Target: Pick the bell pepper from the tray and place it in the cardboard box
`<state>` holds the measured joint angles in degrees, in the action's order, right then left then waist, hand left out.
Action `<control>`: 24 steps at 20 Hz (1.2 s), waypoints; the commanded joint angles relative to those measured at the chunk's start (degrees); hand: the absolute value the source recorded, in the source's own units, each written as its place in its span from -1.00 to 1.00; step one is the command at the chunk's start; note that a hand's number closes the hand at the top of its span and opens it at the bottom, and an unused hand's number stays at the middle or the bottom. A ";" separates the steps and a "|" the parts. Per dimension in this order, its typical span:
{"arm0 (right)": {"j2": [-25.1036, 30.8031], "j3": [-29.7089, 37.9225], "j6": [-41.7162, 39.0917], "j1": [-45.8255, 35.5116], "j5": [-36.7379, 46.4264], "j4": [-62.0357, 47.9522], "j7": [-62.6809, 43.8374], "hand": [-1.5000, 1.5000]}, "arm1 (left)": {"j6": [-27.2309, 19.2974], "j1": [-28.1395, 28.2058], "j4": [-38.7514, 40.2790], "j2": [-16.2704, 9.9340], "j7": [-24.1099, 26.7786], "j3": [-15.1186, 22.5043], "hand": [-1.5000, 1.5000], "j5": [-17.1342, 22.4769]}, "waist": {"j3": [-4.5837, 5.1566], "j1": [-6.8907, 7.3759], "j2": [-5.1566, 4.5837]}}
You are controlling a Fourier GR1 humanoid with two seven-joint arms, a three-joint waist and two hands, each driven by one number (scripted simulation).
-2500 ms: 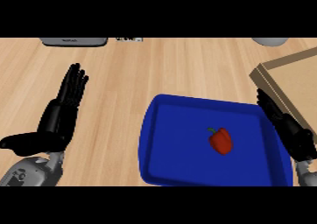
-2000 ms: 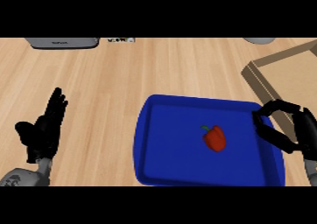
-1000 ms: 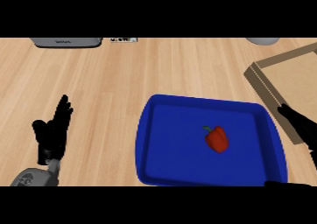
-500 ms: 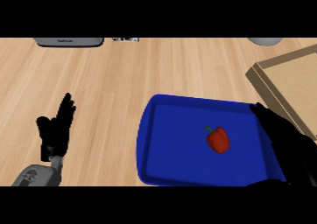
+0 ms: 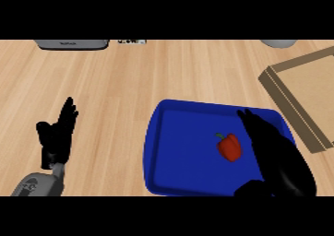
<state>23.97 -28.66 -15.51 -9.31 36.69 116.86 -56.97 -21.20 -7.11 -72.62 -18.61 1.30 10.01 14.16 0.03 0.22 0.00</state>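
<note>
A red bell pepper (image 5: 229, 147) with a green stem lies in the right half of a blue tray (image 5: 180, 152). My right hand (image 5: 275, 152) reaches over the tray just right of the pepper, fingers straight and open, close beside it but with no grasp on it. An open cardboard box (image 5: 302, 99) sits to the upper right of the tray, partly cut off by the view's edge. At the lower left my left hand (image 5: 57, 136) rests open on the counter, fingers pointing up.
A grey appliance (image 5: 72, 44) stands at the counter's far edge on the left, with a small dark item (image 5: 131, 42) beside it. A grey round object (image 5: 279, 43) shows at the far right edge. Bare wooden counter lies between my left hand and the tray.
My right hand has moved in from the right edge over the tray toward the pepper. The left hand has drawn back and settled at the lower left. The pepper has not moved.
</note>
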 commanded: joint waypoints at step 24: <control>-16.46 4.27 -7.31 -4.98 14.50 -17.01 -3.16 -1.00 | 5.67 2.75 2.21 4.11 4.28 -5.26 0.00 -4.96 | -0.01 -0.14 0.00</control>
<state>8.96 -25.71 -19.79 -12.75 49.78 101.28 -56.27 -17.48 -5.61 -72.36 -15.07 2.08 5.69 9.60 0.01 0.10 0.00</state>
